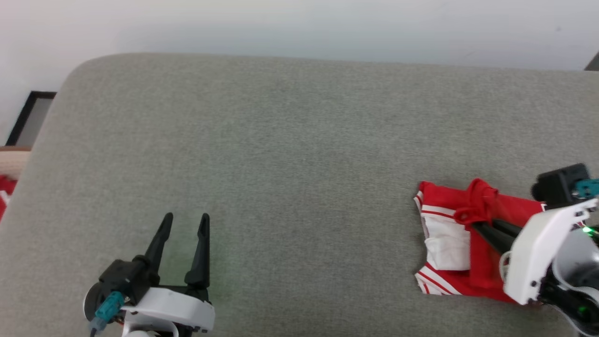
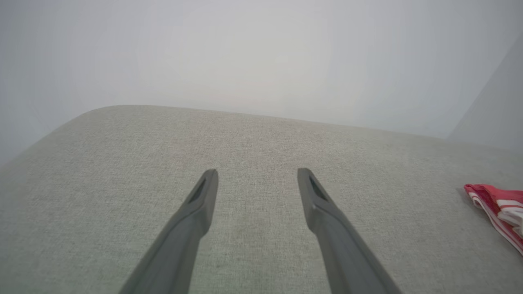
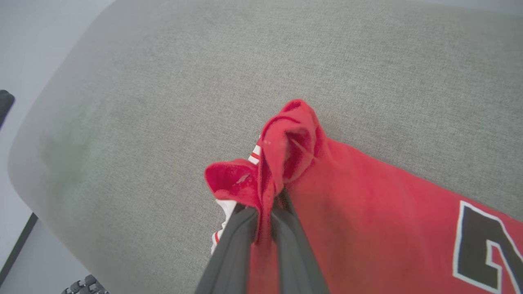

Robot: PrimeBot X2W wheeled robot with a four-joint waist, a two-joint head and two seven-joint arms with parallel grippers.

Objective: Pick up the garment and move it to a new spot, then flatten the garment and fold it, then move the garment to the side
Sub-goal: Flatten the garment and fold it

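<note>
While our left gripper (image 1: 186,216) hangs low over the near left part of the grey cushion (image 1: 281,140), its two dark fingers stand released and wide apart, with nothing between them. In its wrist view, bare fabric lies under and ahead of the tips.

Near our right side, our right gripper (image 1: 482,226) is clenched on a raised red fold of the shirt (image 1: 482,267). The right wrist view shows the fingers (image 3: 241,241) pinching that fold, which bunches up above the tips.

The shirt lies as a compact folded bundle on the right part of the cushion. A white sleeve (image 1: 449,243) sits on top toward its left side, and striped trim (image 1: 433,281) runs along its left edge. Black, white-edged lettering (image 3: 482,245) shows on the flat red cloth. Our right arm hides the bundle's right edge.

Between the left gripper and the shirt we see a wide stretch of bare cushion, and it goes on behind both to the far edge. That edge runs straight along a pale wall (image 1: 299,23) and rounds off at the far left corner. Beyond the left edge stands a dark frame (image 1: 28,117), and nearer to us is something red and white that we cannot make out.
</note>
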